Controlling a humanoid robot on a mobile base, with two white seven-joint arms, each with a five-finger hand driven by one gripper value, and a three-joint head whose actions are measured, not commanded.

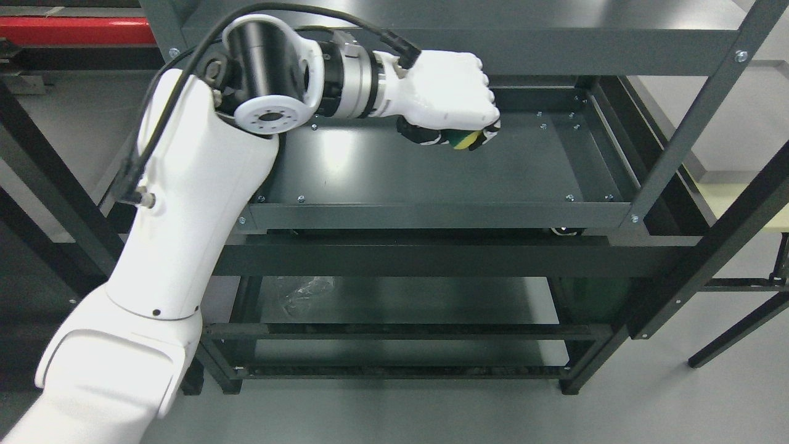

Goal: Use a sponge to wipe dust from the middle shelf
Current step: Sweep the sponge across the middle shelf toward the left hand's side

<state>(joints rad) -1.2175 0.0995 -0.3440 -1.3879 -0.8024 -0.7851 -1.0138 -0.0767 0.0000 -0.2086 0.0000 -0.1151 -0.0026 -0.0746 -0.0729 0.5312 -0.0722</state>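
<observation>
The white left hand [449, 92], fingers curled around a yellow-and-green sponge [463, 139], holds it in the air in front of the dark grey metal rack, right of centre.

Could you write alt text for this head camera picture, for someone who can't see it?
A white robot's left hand holds a yellow and green sponge in the air in front of a dark grey metal rack. The arm reaches in from the lower left; no other hand is visible.
</observation>
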